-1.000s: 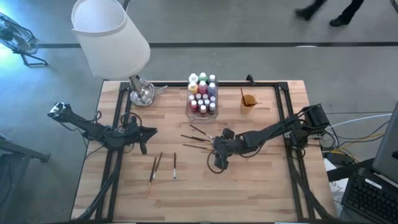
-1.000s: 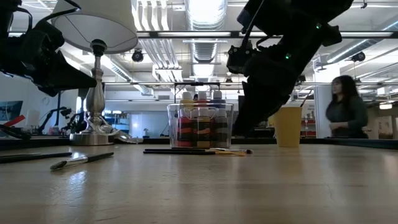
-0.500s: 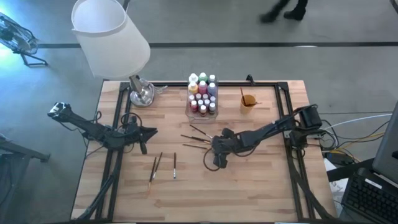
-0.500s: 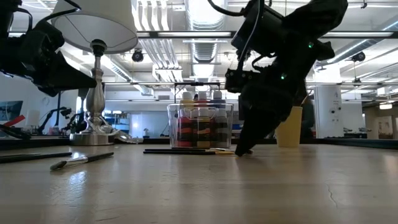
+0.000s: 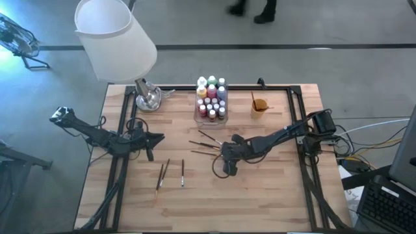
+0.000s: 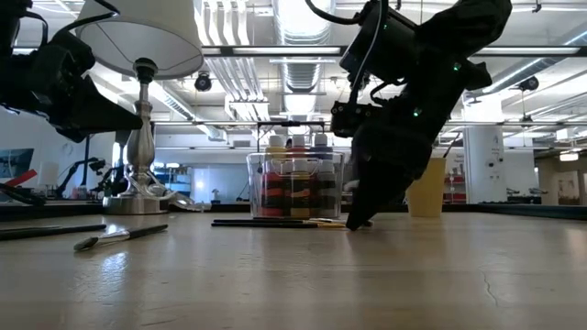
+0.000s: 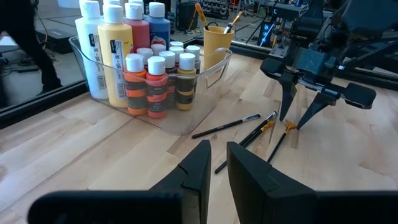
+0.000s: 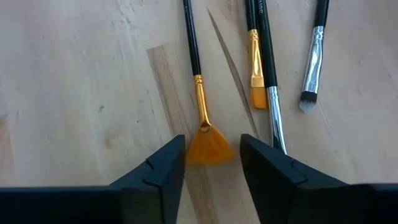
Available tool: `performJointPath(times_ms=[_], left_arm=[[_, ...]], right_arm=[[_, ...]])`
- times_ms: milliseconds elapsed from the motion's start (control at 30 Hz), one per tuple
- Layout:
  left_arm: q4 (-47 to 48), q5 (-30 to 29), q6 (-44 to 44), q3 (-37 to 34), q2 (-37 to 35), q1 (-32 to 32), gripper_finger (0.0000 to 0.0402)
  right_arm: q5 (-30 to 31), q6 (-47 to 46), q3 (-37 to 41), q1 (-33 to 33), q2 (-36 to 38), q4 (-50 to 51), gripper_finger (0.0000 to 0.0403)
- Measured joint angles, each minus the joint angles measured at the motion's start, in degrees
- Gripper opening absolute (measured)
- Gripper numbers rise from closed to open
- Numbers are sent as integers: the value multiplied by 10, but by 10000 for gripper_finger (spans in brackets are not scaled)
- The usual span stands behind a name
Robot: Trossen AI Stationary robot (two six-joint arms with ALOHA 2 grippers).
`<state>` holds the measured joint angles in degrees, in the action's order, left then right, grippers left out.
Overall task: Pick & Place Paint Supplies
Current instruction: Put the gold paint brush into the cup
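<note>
— Brushes [image 8: 261,56], where do they lie?
— Four lie on the table [image 5: 260,195], directly ahead of the right gripper [image 8: 211,163]. Its fingers stand apart around the orange fan brush [image 8: 200,112], tips on the wood, not clamped.
— And the left gripper [image 7: 214,163]?
— It hangs above the table, fingers nearly together, grasping nothing; the bottles [image 7: 146,78] stand in the clear box [image 7: 205,81] ahead of it.

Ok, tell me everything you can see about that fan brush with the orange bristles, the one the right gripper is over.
The fan brush has a thin, glossy black handle, a gold-coloured metal ferrule and a flat, spread fan of orange bristles. It lies flat on the wooden table, near the middle, in front of the clear box of paint bottles, beside other loose brushes. The right gripper is down at the table with a finger on either side of the bristle fan, open, not yet closed on it.
</note>
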<state>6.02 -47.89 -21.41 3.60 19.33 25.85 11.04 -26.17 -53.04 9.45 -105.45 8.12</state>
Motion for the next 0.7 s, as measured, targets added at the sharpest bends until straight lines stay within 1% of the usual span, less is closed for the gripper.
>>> performJointPath(times_ms=[233,433,600,700], left_arm=[[0,0,0,0,0,0,57],[0,0,0,0,0,0,56],[0,0,0,0,0,0,57],[0,0,0,0,0,0,57]], right_arm=[[-8,1,0,0,0,1,83],[-10,0,0,2,-2,2,18],[-8,-1,-5,11,5,8,8],[-17,5,-27,20,21,35,8]])
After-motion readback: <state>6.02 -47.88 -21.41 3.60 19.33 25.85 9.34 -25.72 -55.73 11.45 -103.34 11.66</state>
